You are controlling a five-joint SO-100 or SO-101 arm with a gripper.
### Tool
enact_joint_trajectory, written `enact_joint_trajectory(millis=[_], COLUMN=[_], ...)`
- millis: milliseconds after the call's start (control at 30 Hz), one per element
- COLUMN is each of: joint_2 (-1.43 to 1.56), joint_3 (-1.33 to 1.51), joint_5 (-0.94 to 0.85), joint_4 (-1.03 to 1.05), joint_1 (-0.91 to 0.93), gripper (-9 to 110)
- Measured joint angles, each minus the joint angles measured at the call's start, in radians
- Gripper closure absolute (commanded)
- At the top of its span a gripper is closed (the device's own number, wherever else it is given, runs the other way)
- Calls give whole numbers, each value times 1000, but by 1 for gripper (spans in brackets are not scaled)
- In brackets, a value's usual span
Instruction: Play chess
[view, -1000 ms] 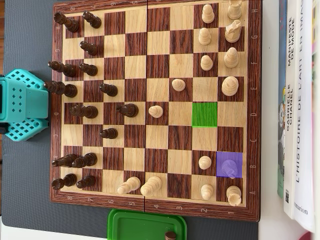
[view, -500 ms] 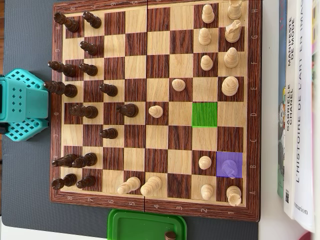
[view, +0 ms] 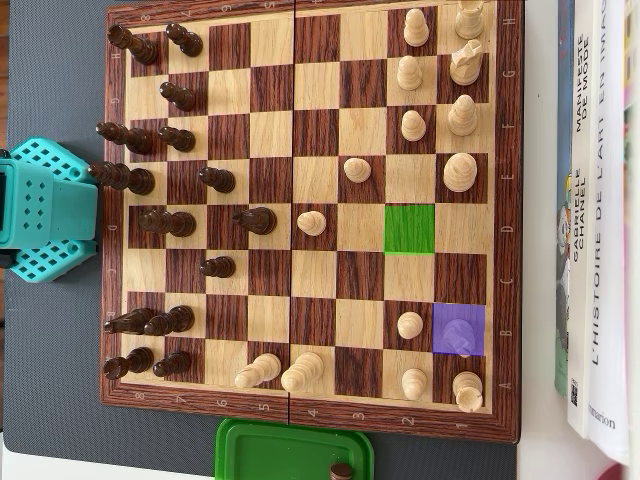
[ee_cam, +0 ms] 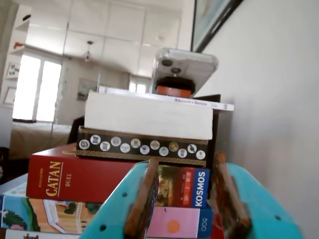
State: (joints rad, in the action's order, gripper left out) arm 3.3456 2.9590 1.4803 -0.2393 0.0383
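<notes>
Chessboard [view: 310, 215], brown-and-tan wood, fills the overhead view. Pale wooden piece on purple-tinted square [view: 460, 335] sits near 4 o'clock; green-tinted square [view: 409, 228] lies at its 11 o'clock. Teal plastic gripper [ee_cam: 187, 219] in motion off the board's 9 o'clock edge, jaws apart, empty. Long reach across toward 4 o'clock, I judge.

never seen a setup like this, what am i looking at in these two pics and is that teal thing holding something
The teal thing is a small robot arm sitting at the left edge of a wooden chessboard. The overhead view looks straight down on the board, with dark pieces on the left and light pieces on the right. One empty square is tinted green, and a purple square has a light piece on it. A green tray sits below the board.

The wrist view comes from a camera on the arm itself. It shows the gripper with its fingers apart and nothing between them, facing a stack of books and game boxes.
</notes>
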Motion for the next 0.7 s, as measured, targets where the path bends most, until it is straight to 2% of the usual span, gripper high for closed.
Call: enact_joint_trajectory(millis=[367, 500, 700], joint_2=[-115, -252, -480], joint_3=[-83, -147, -255], joint_5=[0, 0, 0], joint_4=[618, 727, 759], joint_1=[2, -3, -3], gripper=[85, 85, 85])
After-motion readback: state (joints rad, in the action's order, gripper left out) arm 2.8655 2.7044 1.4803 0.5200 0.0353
